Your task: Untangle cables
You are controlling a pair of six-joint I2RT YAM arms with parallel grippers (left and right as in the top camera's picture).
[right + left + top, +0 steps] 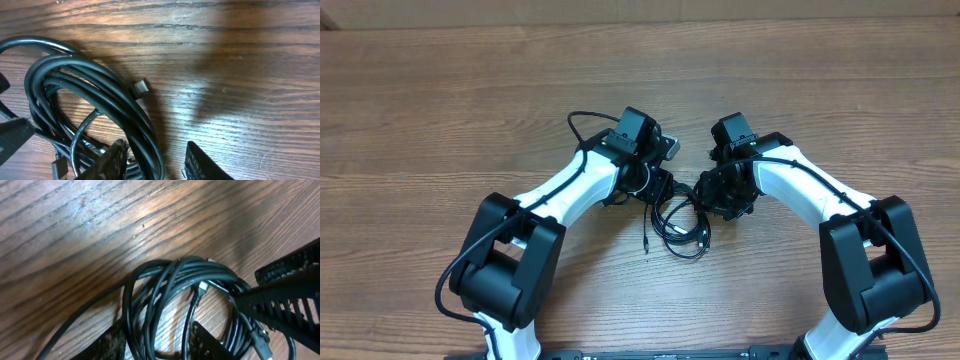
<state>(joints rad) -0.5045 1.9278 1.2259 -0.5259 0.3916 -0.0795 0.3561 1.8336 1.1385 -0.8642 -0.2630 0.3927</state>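
Observation:
The cables lie as one tangled bunch of thin black loops on the wooden table, between my two grippers. My left gripper is low over the bunch's left side. In the left wrist view it is open, its fingers straddling several strands, and a silver-tipped plug lies inside the coil. My right gripper is at the bunch's right side. In its wrist view it is open, with the coil's outer strands against its left finger and bare wood up to the right one. A small plug sticks out of the coil.
The right gripper's ribbed finger reaches in over the coil's right edge. One loose cable end trails toward the front of the table. Both arm bases stand at the front edge, and the table's far edge runs along the top.

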